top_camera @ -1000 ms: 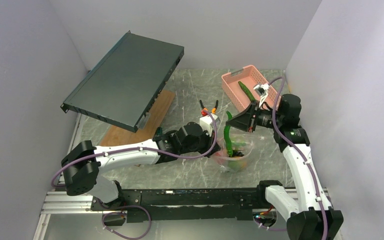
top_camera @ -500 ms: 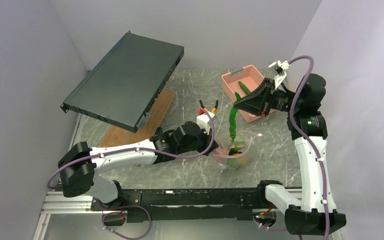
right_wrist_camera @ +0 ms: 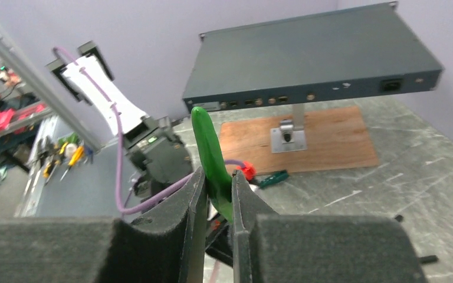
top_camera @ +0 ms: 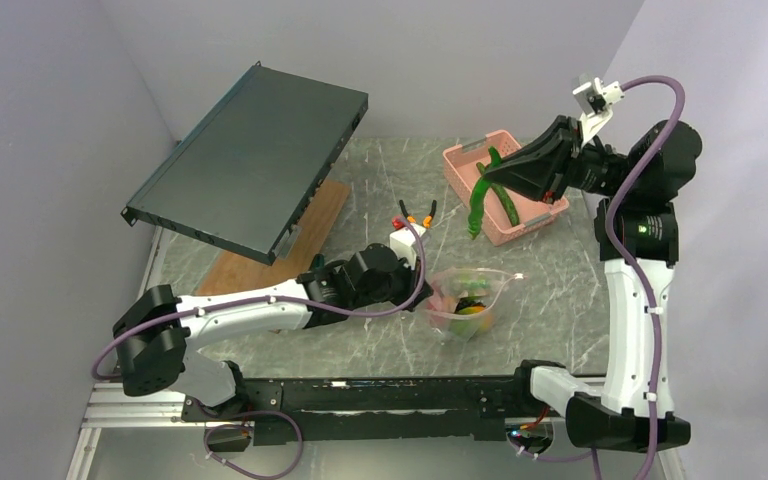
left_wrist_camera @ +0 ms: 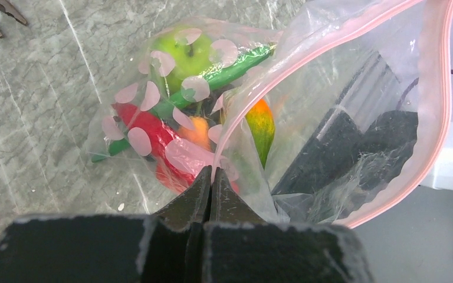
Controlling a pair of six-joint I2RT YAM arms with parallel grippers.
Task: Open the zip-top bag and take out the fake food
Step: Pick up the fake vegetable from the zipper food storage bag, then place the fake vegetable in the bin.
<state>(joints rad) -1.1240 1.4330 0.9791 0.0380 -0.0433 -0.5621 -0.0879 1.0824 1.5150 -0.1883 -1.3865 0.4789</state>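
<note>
one: moved since last count: right gripper (top_camera: 493, 178), up from the bag (top_camera: 468, 300) to above the pink basket (top_camera: 535, 215), jaws narrow on a cucumber (top_camera: 477, 207) that hangs free.
two: and the bag?
one: on the table, mouth open, edge pinched in the closed left gripper (left_wrist_camera: 210, 190). apple (left_wrist_camera: 180, 50), mango (left_wrist_camera: 262, 125), red piece (left_wrist_camera: 147, 127) inside. one item out; others remain.

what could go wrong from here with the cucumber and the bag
1. The right gripper pinches the cucumber near one end, so it dangles close to the rim of the pink basket. Released there, it may fall outside.
2. The left gripper holds only a thin fold of the floppy bag. If it slips, the mouth could close over the food inside.
</note>
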